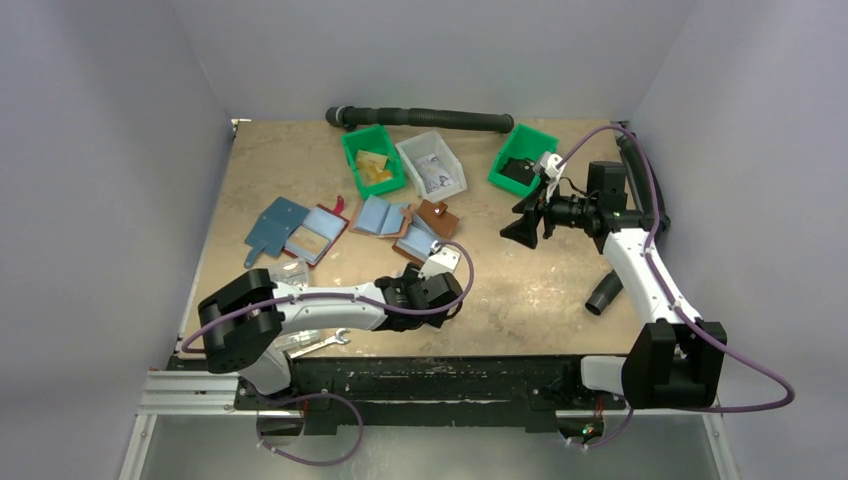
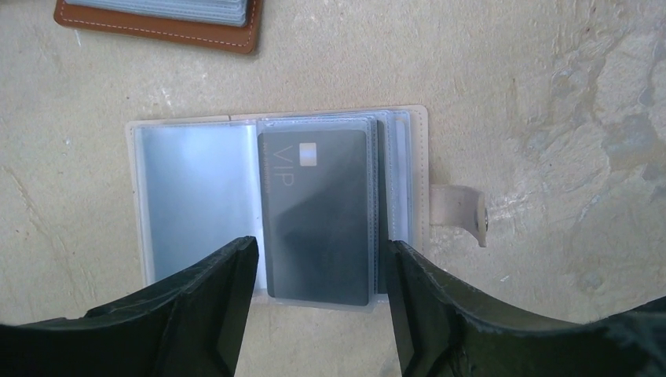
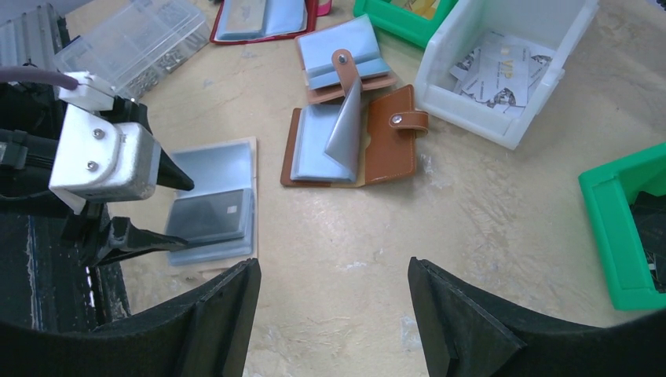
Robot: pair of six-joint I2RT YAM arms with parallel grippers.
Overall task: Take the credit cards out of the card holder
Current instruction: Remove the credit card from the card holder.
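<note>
1. Near the middle of the table [image 1: 550,300], the card holder [image 2: 196,196] lies open and flat, its strap [image 2: 459,212] pointing right.
2. On the holder's right-hand page, the dark grey card [image 2: 318,212], marked VIP, sits in a clear sleeve [image 2: 377,220]. The left-hand page is a blank sleeve.
3. At the holder's near edge, the left gripper [image 2: 320,250] is down low with its jaws spread, one finger on each side of the card's near end. Nothing is clamped, and I cannot tell whether the fingers touch the sleeve.
4. To the right of the holder, the right gripper [image 3: 334,271] hangs above bare table, jaws wide apart and holding nothing.
5. Just beyond the holder, a brown wallet [image 3: 389,145] lies open. A white bin [image 3: 471,114] of loose cards stands farther back.
</note>
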